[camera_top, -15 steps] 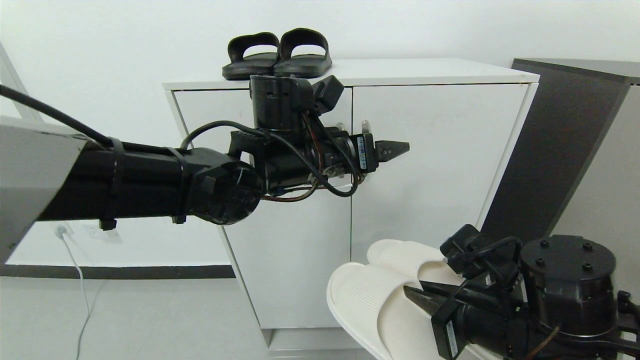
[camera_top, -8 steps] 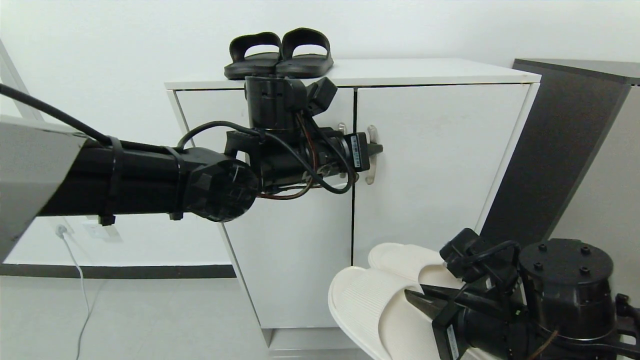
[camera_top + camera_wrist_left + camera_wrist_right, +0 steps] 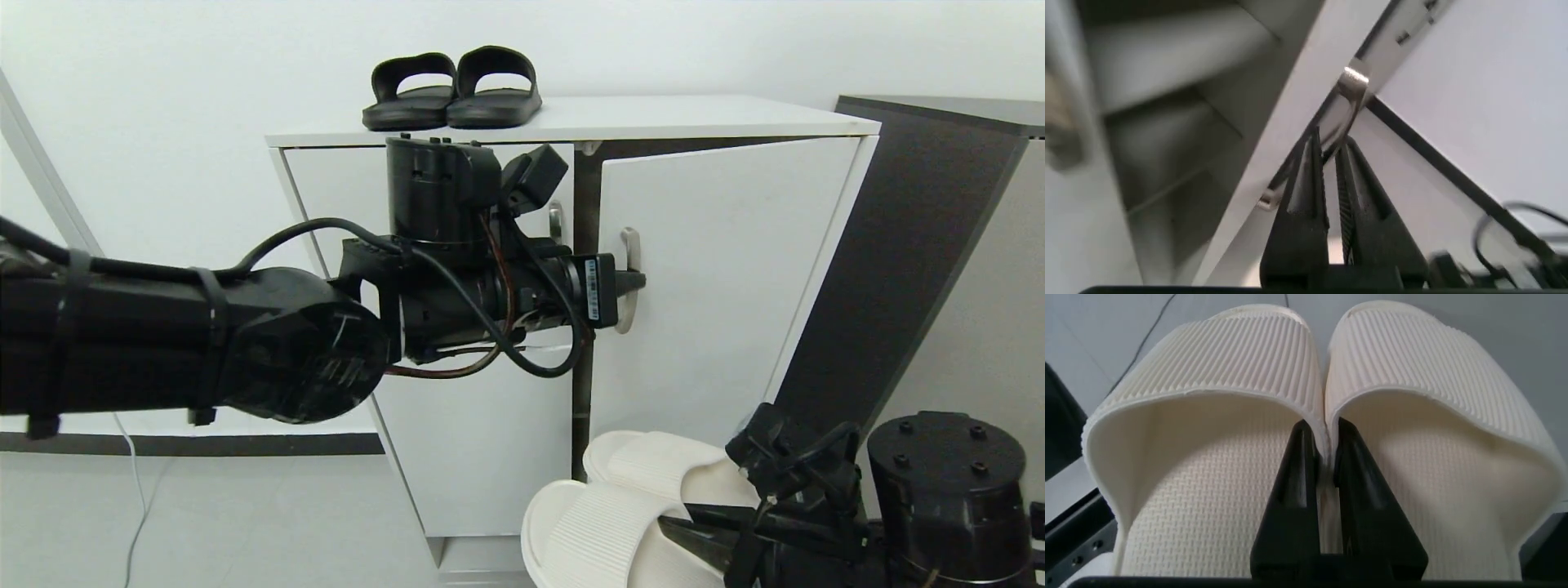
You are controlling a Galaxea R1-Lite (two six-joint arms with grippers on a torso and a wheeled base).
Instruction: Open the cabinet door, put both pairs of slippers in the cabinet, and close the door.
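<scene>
Nearest to me, my right gripper point(image 3: 671, 523) is clamped on the white slippers point(image 3: 604, 523), low in front of the cabinet point(image 3: 457, 425). From the head I see the pair side by side, toes pointing up toward the cabinet, with my right forearm reaching in low from the right beside them. The right wrist view adds the detail of the grip: the right gripper point(image 3: 1324, 433) has its two fingers pinching the touching inner edges of the white slippers point(image 3: 1208, 400), one finger inside each shoe.

Farther out, my left arm stretches nearly level across the cabinet front, wrist turned so the fingers point toward the right door point(image 3: 718, 278). My left gripper point(image 3: 635, 282) is clenched on the door handle point(image 3: 629, 245). The left wrist view shows the metal handle point(image 3: 1354, 82) running down into the narrow space between my left gripper point(image 3: 1324, 147) fingers, and past the door edge it looks in at pale shelves point(image 3: 1167, 49). The head view gives the wider state: the right door stands ajar, a dark gap point(image 3: 581, 327) between it and the closed left door point(image 3: 343, 188).

Farthest, the black slippers point(image 3: 453, 90) sit together on the cabinet top point(image 3: 694, 118), near its left end, toes toward the wall.
</scene>
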